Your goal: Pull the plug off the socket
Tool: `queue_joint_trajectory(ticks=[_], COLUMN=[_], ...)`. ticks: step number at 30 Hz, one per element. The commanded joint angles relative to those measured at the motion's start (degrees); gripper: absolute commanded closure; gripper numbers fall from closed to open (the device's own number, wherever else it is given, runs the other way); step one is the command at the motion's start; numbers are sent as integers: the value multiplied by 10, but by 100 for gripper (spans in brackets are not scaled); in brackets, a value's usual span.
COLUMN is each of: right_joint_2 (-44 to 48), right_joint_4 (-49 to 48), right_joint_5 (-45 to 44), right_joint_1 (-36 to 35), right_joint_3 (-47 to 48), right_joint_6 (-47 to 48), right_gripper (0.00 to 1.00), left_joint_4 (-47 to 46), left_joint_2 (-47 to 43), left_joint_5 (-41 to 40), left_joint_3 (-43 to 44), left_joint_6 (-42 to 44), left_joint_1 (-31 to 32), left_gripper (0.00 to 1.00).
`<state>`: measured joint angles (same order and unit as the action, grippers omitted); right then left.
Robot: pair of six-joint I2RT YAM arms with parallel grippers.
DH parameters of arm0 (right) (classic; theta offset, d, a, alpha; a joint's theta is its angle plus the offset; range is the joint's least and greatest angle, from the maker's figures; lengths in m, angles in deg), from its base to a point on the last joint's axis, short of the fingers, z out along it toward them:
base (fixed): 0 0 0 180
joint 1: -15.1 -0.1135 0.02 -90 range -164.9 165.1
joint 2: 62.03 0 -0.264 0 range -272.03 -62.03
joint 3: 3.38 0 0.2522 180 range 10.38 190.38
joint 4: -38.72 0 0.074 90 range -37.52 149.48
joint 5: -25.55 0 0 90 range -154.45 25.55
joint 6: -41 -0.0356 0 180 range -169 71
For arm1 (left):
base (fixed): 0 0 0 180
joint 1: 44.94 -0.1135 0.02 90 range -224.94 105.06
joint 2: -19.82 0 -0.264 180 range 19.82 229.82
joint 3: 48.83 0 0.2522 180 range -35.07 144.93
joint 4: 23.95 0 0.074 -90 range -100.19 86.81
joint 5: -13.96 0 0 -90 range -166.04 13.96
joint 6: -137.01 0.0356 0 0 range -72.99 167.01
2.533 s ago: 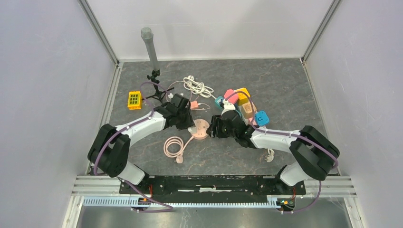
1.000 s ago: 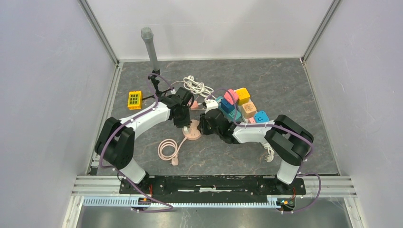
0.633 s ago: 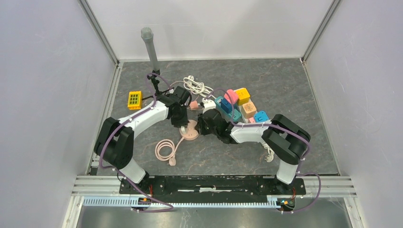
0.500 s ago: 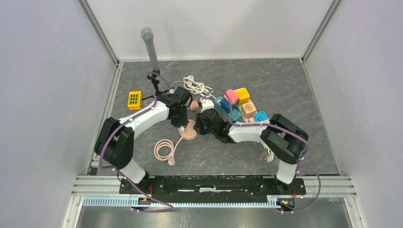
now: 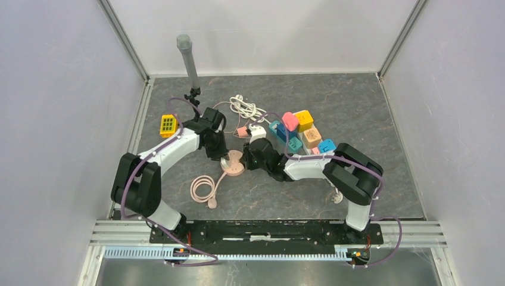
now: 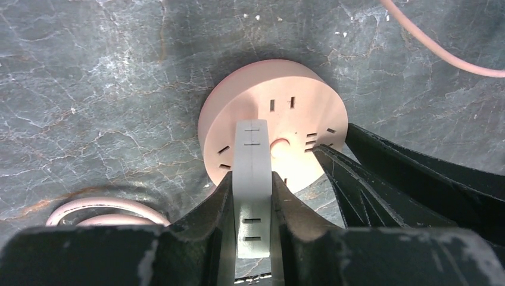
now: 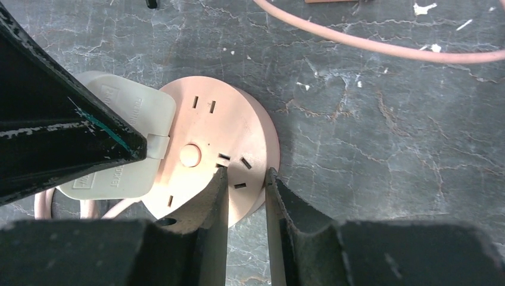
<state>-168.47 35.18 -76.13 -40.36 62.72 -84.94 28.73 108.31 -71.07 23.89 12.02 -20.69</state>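
The round pink socket [image 5: 233, 162] lies on the grey table and also shows in the left wrist view [image 6: 280, 95] and the right wrist view [image 7: 220, 125]. A white plug [image 7: 116, 140] stands on its face. My left gripper [image 6: 252, 176] is shut on the plug [image 6: 252, 149] from above; in the top view this gripper [image 5: 224, 154] covers it. I cannot tell whether the pins are still in. My right gripper [image 7: 245, 173] pinches the socket's rim, one finger on the face and one outside; in the top view it [image 5: 246, 161] sits at the socket's right edge.
The socket's pink cord coil [image 5: 202, 189] lies to the near left. A cluster of coloured adapters [image 5: 301, 132] and a white cable [image 5: 247, 109] lie behind the arms. A yellow block [image 5: 168, 125] and a grey tube on a stand [image 5: 187, 59] are at the far left.
Both grippers, the socket and its cord coil have slid to the left across the table. Both grips are more closed than before.
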Motion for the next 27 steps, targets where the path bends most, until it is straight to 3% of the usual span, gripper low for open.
queue_joint_trajectory(ticks=[1,6,11,17,20,22,27], right_joint_2=[-89,-95,-98,-91,-98,-109,-114], right_joint_4=[214,218,220,213,211,214,219], right_joint_5=[23,14,6,4,6,8,-2], right_joint_1=[-21,-23,-24,-23,-23,-24,-25], right_joint_3=[-28,-23,-27,-36,-31,-24,-11], right_joint_6=[26,25,26,27,28,29,32], right_gripper=[72,72,72,72,72,73,72], left_joint_4=[-61,-73,-59,1,-4,5,-19], left_joint_2=[-31,1,28,-7,-41,-53,-28], left_joint_5=[38,-35,-43,4,79,74,88], left_joint_3=[10,26,66,65,37,41,41], left_joint_6=[-48,-86,-84,11,39,53,14], left_joint_1=[19,51,51,17,-28,-33,-22], left_gripper=[98,98,98,98,98,98,98])
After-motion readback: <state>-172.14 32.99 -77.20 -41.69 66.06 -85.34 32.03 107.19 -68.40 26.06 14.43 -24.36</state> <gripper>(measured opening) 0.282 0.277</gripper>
